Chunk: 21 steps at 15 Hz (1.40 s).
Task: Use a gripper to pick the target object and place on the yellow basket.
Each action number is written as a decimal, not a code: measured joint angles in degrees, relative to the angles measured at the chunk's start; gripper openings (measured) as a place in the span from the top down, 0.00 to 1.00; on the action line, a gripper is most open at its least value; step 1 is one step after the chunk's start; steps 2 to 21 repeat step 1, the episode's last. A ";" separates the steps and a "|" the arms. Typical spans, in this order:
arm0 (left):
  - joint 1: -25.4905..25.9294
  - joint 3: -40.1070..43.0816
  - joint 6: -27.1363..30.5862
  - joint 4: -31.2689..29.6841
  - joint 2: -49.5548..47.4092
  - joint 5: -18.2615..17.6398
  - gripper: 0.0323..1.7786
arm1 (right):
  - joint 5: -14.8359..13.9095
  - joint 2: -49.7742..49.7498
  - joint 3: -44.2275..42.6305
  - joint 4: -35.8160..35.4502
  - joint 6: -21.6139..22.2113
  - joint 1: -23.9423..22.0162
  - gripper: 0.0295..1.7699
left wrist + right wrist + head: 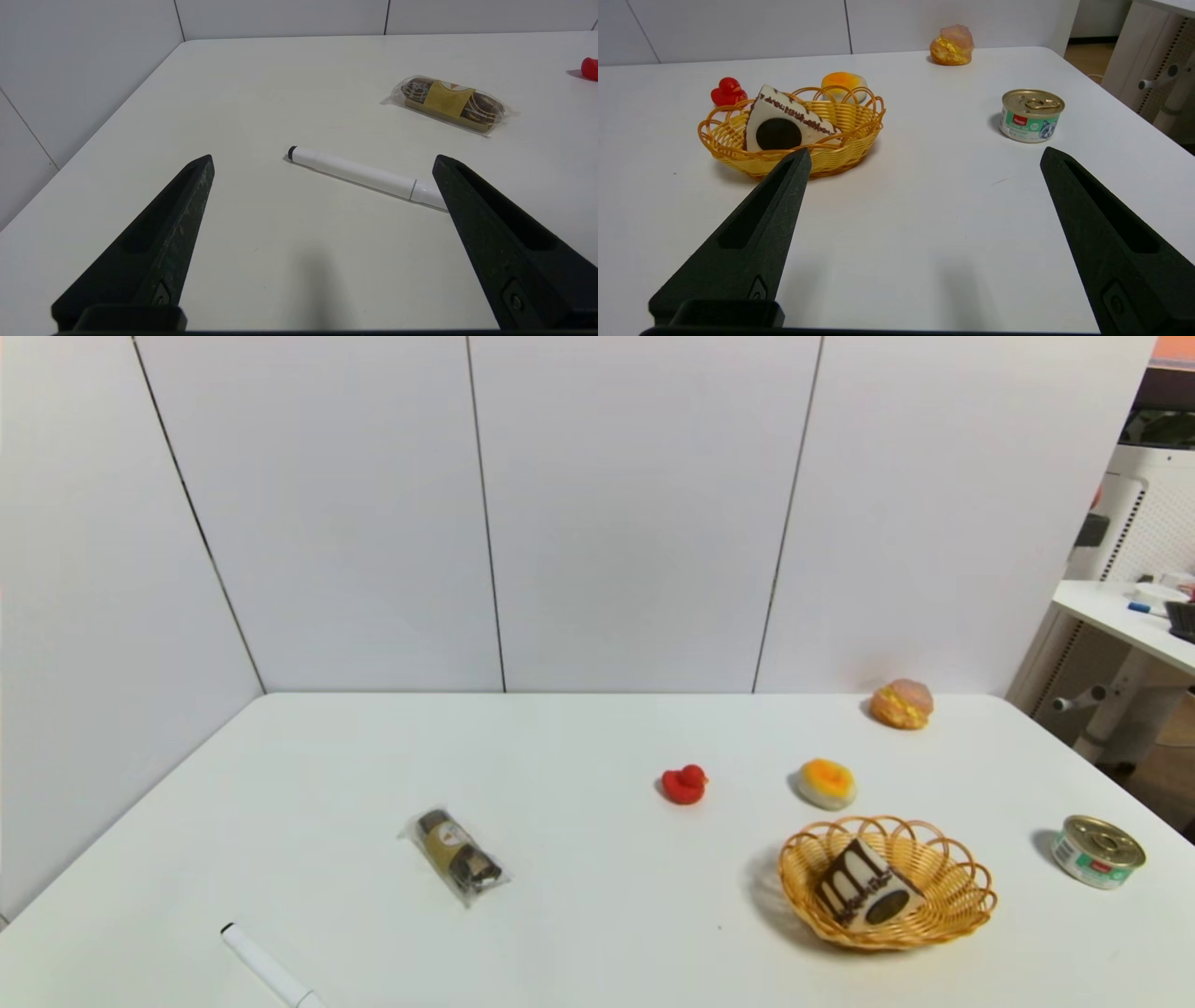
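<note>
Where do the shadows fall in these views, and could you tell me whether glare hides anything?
Head view: the yellow basket holding the cake wedge casts a soft shadow toward the robot's left, as does the can. Left wrist view: a dim shadow lies on the table between the left gripper jaws, near the marker. Right wrist view: faint shadows under the right gripper; no glare hides anything.

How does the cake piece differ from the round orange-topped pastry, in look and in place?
The cake piece is a wedge, white with brown drips; the pastry is round with an orange top. The cake piece lies tipped on its side inside the yellow basket; the pastry sits directly on the table, just behind the basket. Both are small toy sweets, and neither gripper holds either one.
</note>
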 joint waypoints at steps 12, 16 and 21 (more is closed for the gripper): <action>-0.02 0.00 0.00 0.00 0.00 0.00 0.05 | 0.00 0.00 0.00 -0.05 0.27 0.00 0.04; -0.02 0.00 0.00 0.00 0.00 0.00 0.05 | 0.00 0.00 0.00 -0.05 0.27 0.00 0.04; -0.02 0.00 0.00 0.00 0.00 0.00 0.05 | 0.00 0.00 0.00 -0.05 0.27 0.00 0.04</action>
